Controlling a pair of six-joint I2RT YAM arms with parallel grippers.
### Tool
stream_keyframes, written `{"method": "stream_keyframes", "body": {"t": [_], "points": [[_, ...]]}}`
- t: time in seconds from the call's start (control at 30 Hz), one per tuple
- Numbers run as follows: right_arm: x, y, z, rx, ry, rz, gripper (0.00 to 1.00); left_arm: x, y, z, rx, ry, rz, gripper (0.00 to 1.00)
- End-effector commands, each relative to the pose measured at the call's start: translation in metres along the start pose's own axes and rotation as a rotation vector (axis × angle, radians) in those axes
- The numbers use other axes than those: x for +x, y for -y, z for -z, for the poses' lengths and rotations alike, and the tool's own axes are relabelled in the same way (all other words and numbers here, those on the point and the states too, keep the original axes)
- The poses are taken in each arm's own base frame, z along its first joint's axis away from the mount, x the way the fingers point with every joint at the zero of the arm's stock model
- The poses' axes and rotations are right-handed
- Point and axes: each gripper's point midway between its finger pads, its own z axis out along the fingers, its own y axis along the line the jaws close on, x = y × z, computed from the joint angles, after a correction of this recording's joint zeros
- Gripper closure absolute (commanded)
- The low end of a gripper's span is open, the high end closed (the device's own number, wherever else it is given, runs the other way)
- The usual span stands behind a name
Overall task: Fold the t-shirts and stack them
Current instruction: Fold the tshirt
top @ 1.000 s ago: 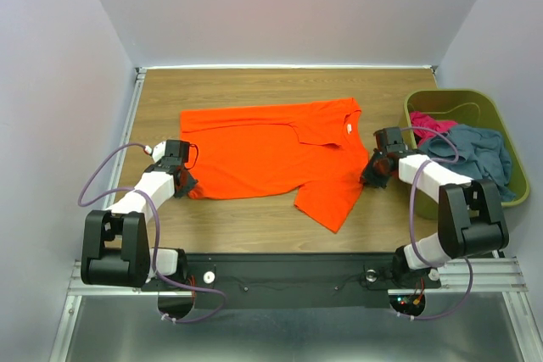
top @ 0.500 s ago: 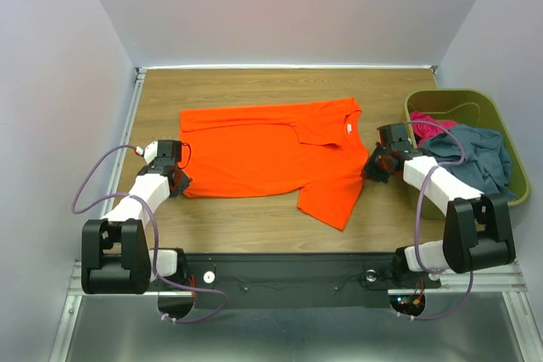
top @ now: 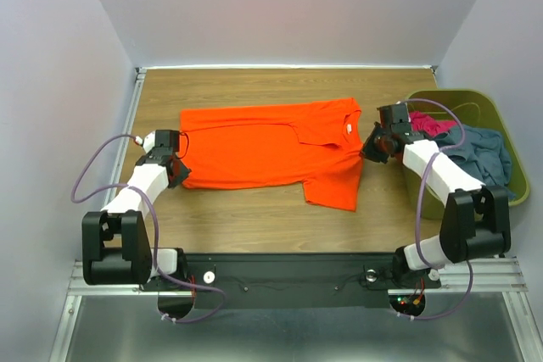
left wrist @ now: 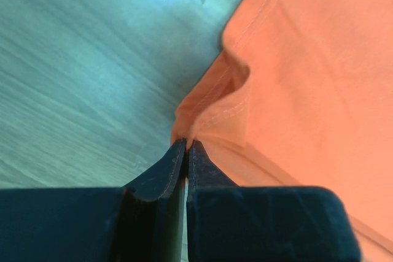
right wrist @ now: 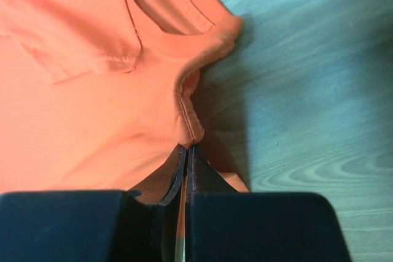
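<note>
Currently, the orange t-shirt (top: 271, 154) is being held at two opposite edges while it is lying spread across the middle of the wooden surface (top: 254, 218). Its collar and white neck label (top: 348, 124) are being shown at the end nearest the green tub (top: 501, 129), and one sleeve is being let hang toward the near edge of the surface, below the collar. A fold of cloth is being seen lying over the upper part of the shirt beside the collar.

At the shirt's edge farthest from the tub, the left gripper (top: 176, 169) is being kept pinched shut on the hem; in the left wrist view the cloth (left wrist: 295, 72) is being bunched into a small ridge just where the left gripper (left wrist: 186, 148) meets it. At the edge nearest the tub, the right gripper (top: 373, 147) is likewise being kept clamped on the shirt; in the right wrist view a puckered seam of the orange cloth (right wrist: 92, 102) is being pulled into the closed tips of the right gripper (right wrist: 187, 150), with the ribbed collar lying just beyond.

Inside the tub, a blue-grey t-shirt (top: 479, 154) and a pink t-shirt (top: 431, 125) are being kept crumpled together, the pink one lying on the side toward the orange shirt.
</note>
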Motion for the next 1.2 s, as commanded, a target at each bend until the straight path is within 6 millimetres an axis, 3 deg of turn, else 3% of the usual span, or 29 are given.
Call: {"method": "stream_keyframes", "body": {"t": [0.0,0.23,0.67,0.97,1.17], "points": [[-0.019,-0.005,-0.001,0.015,0.035,0.033,0.99,-0.023,0.01,0.008,0.011,0.037,-0.021,1.0],[-0.029,-0.015,-0.012,0.015,0.023,0.049,0.99,-0.048,0.019,0.005,0.008,0.05,-0.042,1.0],[-0.044,-0.019,-0.031,0.05,0.029,0.078,0.99,-0.061,0.032,-0.019,0.022,0.008,-0.049,1.0],[-0.053,-0.015,-0.037,0.068,0.038,0.076,0.99,-0.079,0.046,-0.021,0.058,0.039,-0.065,1.0],[-0.053,-0.013,-0.041,0.077,0.03,0.073,0.99,-0.079,0.045,-0.028,0.045,0.041,-0.072,1.0]]}}
